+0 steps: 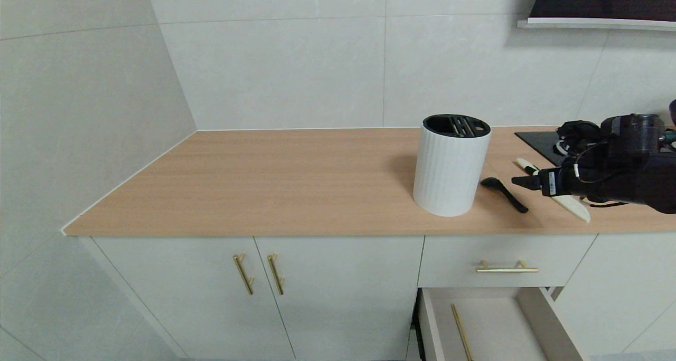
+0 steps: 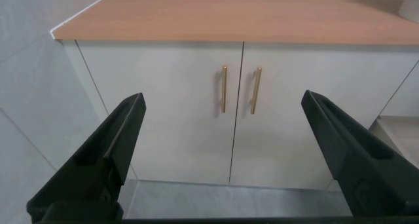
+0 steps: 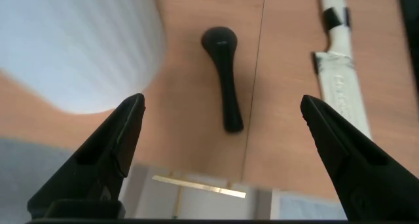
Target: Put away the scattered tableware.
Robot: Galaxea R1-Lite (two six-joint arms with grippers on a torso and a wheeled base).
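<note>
I see a long light-wood countertop point(image 1: 264, 181) running along a pale tiled wall. Under it sit white cabinet doors point(image 1: 264, 297) with two upright brass bar handles. At 5 o'clock from the counter's middle a white drawer point(image 1: 496, 324) stands pulled open.

A white ribbed cylindrical holder point(image 1: 450, 165) with a black slotted top stands upright at about 3 o'clock from the counter's middle. At 2 o'clock from it lies the corner of a black glass hob point(image 1: 538, 142).

My right gripper point(image 1: 523, 182) hangs over the counter at 3 o'clock from the holder. Its fingers are spread wide and grasp nothing. My left gripper point(image 2: 222, 103) is low and faces the cabinet doors point(image 2: 196, 132), also spread wide and holding nothing.

The white knife point(image 1: 575, 207) lies flat on the counter at 3 o'clock from the holder, partly under my right arm. The small black spoon point(image 1: 504, 190) lies between knife and holder, near the holder's base but apart from it. In the right wrist view the spoon point(image 3: 224, 80) sits between the right gripper point(image 3: 221, 106) fingers, the knife point(image 3: 339, 67) on one side and the holder point(image 3: 72, 47) on the other.
</note>
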